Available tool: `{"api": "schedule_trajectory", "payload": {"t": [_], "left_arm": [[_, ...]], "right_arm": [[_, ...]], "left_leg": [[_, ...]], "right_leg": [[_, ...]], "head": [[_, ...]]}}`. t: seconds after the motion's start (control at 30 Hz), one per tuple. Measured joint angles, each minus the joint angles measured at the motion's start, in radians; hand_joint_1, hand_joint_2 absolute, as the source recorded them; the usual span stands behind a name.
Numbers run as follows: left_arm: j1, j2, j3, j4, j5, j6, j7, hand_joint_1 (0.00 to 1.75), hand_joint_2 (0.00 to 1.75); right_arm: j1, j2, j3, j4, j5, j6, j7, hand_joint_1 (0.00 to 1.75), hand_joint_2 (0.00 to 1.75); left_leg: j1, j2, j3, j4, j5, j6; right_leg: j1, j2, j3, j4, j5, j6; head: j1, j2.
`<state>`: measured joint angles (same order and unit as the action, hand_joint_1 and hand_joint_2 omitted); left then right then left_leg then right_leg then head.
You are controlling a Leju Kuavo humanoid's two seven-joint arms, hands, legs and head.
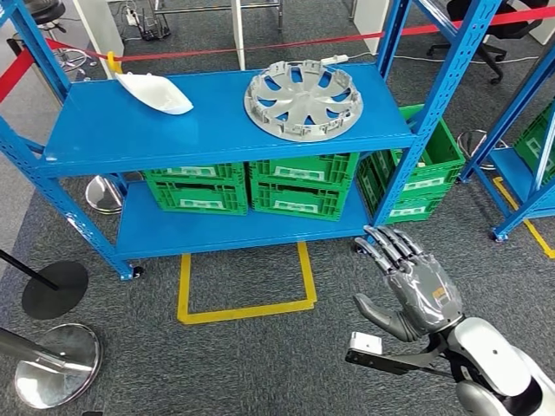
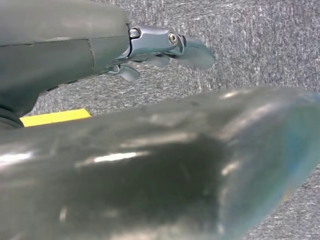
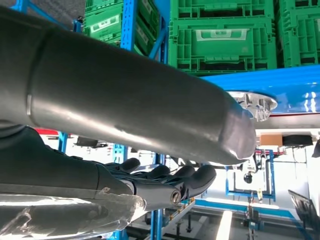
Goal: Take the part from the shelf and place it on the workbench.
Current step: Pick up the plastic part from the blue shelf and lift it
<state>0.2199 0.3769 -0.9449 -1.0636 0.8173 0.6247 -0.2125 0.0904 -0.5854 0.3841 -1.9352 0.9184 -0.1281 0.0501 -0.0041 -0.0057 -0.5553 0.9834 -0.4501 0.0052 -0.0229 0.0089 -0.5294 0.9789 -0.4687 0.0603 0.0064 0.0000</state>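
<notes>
A silver wheel cover (image 1: 303, 99) lies flat on the top board of the blue shelf (image 1: 216, 121), right of the middle. A white curved plastic part (image 1: 155, 93) lies on the same board further left. My right hand (image 1: 409, 282) is raised low in front of the shelf's right post, fingers spread, holding nothing, well short of the wheel cover. In the right wrist view that hand (image 3: 151, 120) is stretched out and the wheel cover's rim (image 3: 254, 102) shows past the thumb. My left hand (image 2: 151, 150) hangs over grey carpet with its fingers (image 2: 166, 45) straight and nothing in them.
Green crates (image 1: 297, 186) fill the lower shelf board, with more crates (image 1: 412, 173) beside the right post. A yellow tape square (image 1: 245, 308) marks the carpet in front. Round stand bases (image 1: 55, 364) sit at the left. Another blue shelf (image 1: 524, 165) stands at the right.
</notes>
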Motion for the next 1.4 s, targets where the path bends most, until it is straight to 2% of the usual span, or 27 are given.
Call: {"api": "schedule_trajectory", "payload": {"t": [0.07,0.17,0.43,0.5,0.57,0.6,0.63,0.7,0.73,0.77,0.8,0.83,0.9,0.93,0.97,1.0,1.03,1.1,1.13,1.17,1.2,1.23,1.27,1.3,1.33,1.37,1.4], "left_arm": [[0.003,-0.001,0.006,0.0,-0.004,-0.002,0.0,0.0,0.0],[0.007,-0.004,0.016,0.0,-0.007,-0.002,0.001,0.0,0.0],[0.011,-0.009,0.024,0.0,-0.018,0.001,0.005,0.0,0.0],[0.014,-0.01,0.031,-0.002,-0.031,-0.001,0.009,0.0,0.0],[0.021,-0.012,0.044,-0.004,-0.05,-0.009,0.014,0.0,0.0],[0.025,-0.014,0.051,-0.005,-0.058,-0.013,0.017,0.0,0.0],[0.029,-0.015,0.057,-0.005,-0.066,-0.018,0.02,0.0,0.0],[0.036,-0.019,0.068,-0.005,-0.077,-0.022,0.025,0.0,0.0],[0.039,-0.022,0.073,-0.005,-0.083,-0.024,0.028,0.0,0.0],[0.043,-0.025,0.078,-0.005,-0.088,-0.026,0.03,0.0,0.0],[0.048,-0.029,0.083,-0.005,-0.094,-0.028,0.033,0.0,0.0],[0.052,-0.032,0.089,-0.005,-0.101,-0.029,0.037,0.0,0.0],[0.057,-0.036,0.1,-0.005,-0.11,-0.031,0.041,0.0,0.0],[0.059,-0.037,0.105,-0.006,-0.114,-0.032,0.043,0.0,0.0],[0.061,-0.036,0.11,-0.007,-0.117,-0.032,0.044,0.0,0.0],[0.061,-0.035,0.116,-0.007,-0.122,-0.032,0.045,0.0,0.0],[0.061,-0.036,0.12,-0.008,-0.127,-0.033,0.047,0.0,0.0],[0.06,-0.038,0.131,-0.009,-0.138,-0.035,0.052,0.0,0.0],[0.06,-0.04,0.136,-0.009,-0.143,-0.036,0.055,0.0,0.0],[0.06,-0.041,0.14,-0.009,-0.148,-0.037,0.058,0.0,0.0],[0.063,-0.042,0.144,-0.01,-0.152,-0.038,0.06,0.0,0.0],[0.066,-0.043,0.147,-0.01,-0.155,-0.038,0.062,0.0,0.0],[0.069,-0.044,0.151,-0.01,-0.158,-0.038,0.064,0.0,0.0],[0.072,-0.045,0.155,-0.01,-0.161,-0.037,0.067,0.0,0.0],[0.074,-0.047,0.16,-0.01,-0.164,-0.036,0.069,0.0,0.0],[0.077,-0.049,0.164,-0.01,-0.167,-0.035,0.072,0.0,0.0],[0.079,-0.05,0.169,-0.01,-0.17,-0.034,0.075,0.0,0.0]], "right_arm": [[0.0,0.001,-0.001,-0.001,-0.001,0.0,-0.002,0.0,0.0],[-0.003,0.003,-0.001,-0.002,-0.004,0.001,-0.004,0.0,0.0],[-0.004,0.007,-0.001,-0.002,-0.007,0.001,-0.006,0.0,0.0],[-0.003,0.008,0.0,-0.002,-0.011,0.002,-0.008,0.0,0.0],[-0.002,0.009,0.0,-0.002,-0.014,0.004,-0.012,0.0,0.0],[-0.003,0.01,0.0,-0.002,-0.016,0.005,-0.013,0.0,0.0],[-0.004,0.01,0.0,-0.003,-0.016,0.006,-0.015,0.0,0.0],[-0.004,0.011,0.001,-0.002,-0.017,0.009,-0.016,0.0,0.0],[-0.002,0.011,0.002,-0.002,-0.017,0.011,-0.016,0.0,0.0],[-0.001,0.011,0.003,-0.002,-0.017,0.012,-0.016,0.0,0.0],[0.0,0.011,0.004,-0.002,-0.018,0.013,-0.016,0.0,0.0],[0.001,0.011,0.006,-0.002,-0.018,0.013,-0.016,0.0,0.0],[0.001,0.012,0.008,-0.001,-0.02,0.014,-0.016,0.0,0.0],[0.0,0.014,0.009,0.001,-0.02,0.015,-0.016,0.0,0.0],[0.001,0.016,0.011,0.003,-0.021,0.016,-0.016,0.0,0.0],[0.002,0.018,0.012,0.005,-0.021,0.018,-0.015,0.0,0.0],[0.003,0.019,0.013,0.005,-0.022,0.018,-0.015,0.0,0.0],[0.005,0.019,0.015,0.006,-0.022,0.019,-0.016,0.0,0.0],[0.005,0.019,0.015,0.006,-0.022,0.019,-0.016,0.0,0.0],[0.006,0.019,0.016,0.006,-0.022,0.019,-0.016,0.0,0.0],[0.006,0.02,0.017,0.006,-0.023,0.02,-0.016,0.0,0.0],[0.006,0.02,0.017,0.006,-0.023,0.02,-0.016,0.0,0.0],[0.006,0.02,0.018,0.006,-0.023,0.02,-0.016,0.0,0.0],[0.006,0.02,0.019,0.006,-0.024,0.021,-0.016,0.0,0.0],[0.006,0.02,0.02,0.006,-0.024,0.021,-0.016,0.0,0.0],[0.006,0.02,0.02,0.006,-0.025,0.022,-0.016,0.0,0.0],[0.006,0.021,0.021,0.006,-0.025,0.022,-0.016,0.0,0.0]], "left_leg": [[0.003,0.0,0.005,-0.012,0.006,0.001],[0.004,0.0,0.011,-0.022,0.011,-0.01],[0.004,0.0,0.01,-0.02,0.011,-0.009],[0.003,0.001,0.012,-0.028,0.001,-0.003],[0.005,0.0,0.031,-0.051,-0.008,0.011],[0.008,0.0,0.046,-0.063,-0.007,0.018],[0.011,-0.001,0.059,-0.069,-0.008,0.023],[0.016,-0.001,0.075,-0.072,-0.014,0.022],[0.018,-0.001,0.08,-0.071,-0.019,0.018],[0.022,-0.001,0.087,-0.071,-0.025,0.011],[0.028,0.0,0.096,-0.07,-0.033,0.003],[0.037,-0.001,0.109,-0.069,-0.042,-0.006],[0.052,-0.001,0.139,-0.063,-0.069,-0.033],[0.056,-0.001,0.15,-0.058,-0.083,-0.048],[0.057,0.0,0.157,-0.055,-0.094,-0.059],[0.056,0.0,0.161,-0.055,-0.099,-0.066],[0.057,0.001,0.16,-0.051,-0.095,-0.07],[0.059,0.002,0.124,0.012,-0.058,-0.075],[0.059,0.003,0.082,0.075,-0.042,-0.076],[0.057,0.003,0.032,0.148,-0.043,-0.076],[0.053,0.004,-0.018,0.211,-0.066,-0.072],[0.047,0.004,-0.061,0.253,-0.105,-0.067],[0.041,0.004,-0.094,0.272,-0.141,-0.06],[0.035,0.003,-0.116,0.269,-0.16,-0.052],[0.03,0.003,-0.125,0.242,-0.151,-0.043],[0.025,0.003,-0.123,0.196,-0.111,-0.035],[0.02,0.004,-0.113,0.135,-0.047,-0.027]], "right_leg": [[0.002,0.0,0.002,-0.005,0.003,-0.001],[0.004,-0.001,0.009,-0.011,0.004,-0.016],[0.004,-0.001,0.008,-0.011,0.005,-0.012],[0.002,-0.001,0.008,-0.012,0.011,-0.001],[0.0,-0.002,0.012,-0.001,0.024,0.012],[0.001,-0.002,0.008,0.019,0.023,0.012],[0.002,-0.002,-0.005,0.046,0.005,0.009],[0.0,-0.002,-0.075,0.159,-0.052,0.012],[-0.002,-0.002,-0.118,0.222,-0.075,0.019],[-0.005,-0.002,-0.151,0.263,-0.084,0.025],[-0.008,-0.003,-0.166,0.269,-0.075,0.031],[-0.014,-0.004,-0.159,0.235,-0.051,0.037],[-0.027,-0.011,-0.114,0.115,0.02,0.063],[-0.029,-0.015,-0.098,0.072,0.036,0.065],[-0.03,-0.017,-0.09,0.053,0.045,0.058],[-0.028,-0.018,-0.091,0.057,0.041,0.043],[-0.027,-0.015,-0.088,0.059,0.031,0.023],[-0.026,-0.01,-0.077,0.059,0.026,0.004],[-0.024,-0.009,-0.066,0.052,0.022,-0.002],[-0.022,-0.008,-0.052,0.042,0.019,-0.008],[-0.019,-0.008,-0.037,0.031,0.015,-0.014],[-0.016,-0.007,-0.021,0.022,0.009,-0.02],[-0.012,-0.005,-0.007,0.016,0.002,-0.025],[-0.009,-0.003,0.008,0.013,-0.007,-0.029],[-0.006,-0.001,0.022,0.012,-0.017,-0.031],[-0.003,0.001,0.037,0.012,-0.029,-0.032],[-0.001,0.002,0.048,0.01,-0.04,-0.031]], "head": [[0.001,0.0],[0.006,0.0],[0.006,0.0],[0.005,0.0],[0.005,0.0],[0.006,0.0],[0.009,0.0],[0.015,0.0],[0.016,0.0],[0.017,0.0],[0.017,0.0],[0.017,0.0],[0.02,0.0],[0.025,0.0],[0.029,0.0],[0.031,0.0],[0.03,0.0],[0.021,0.0],[0.018,0.0],[0.017,0.0],[0.017,0.0],[0.017,0.0],[0.017,0.0],[0.017,0.0],[0.017,0.0],[0.017,0.0],[0.017,0.0]]}}
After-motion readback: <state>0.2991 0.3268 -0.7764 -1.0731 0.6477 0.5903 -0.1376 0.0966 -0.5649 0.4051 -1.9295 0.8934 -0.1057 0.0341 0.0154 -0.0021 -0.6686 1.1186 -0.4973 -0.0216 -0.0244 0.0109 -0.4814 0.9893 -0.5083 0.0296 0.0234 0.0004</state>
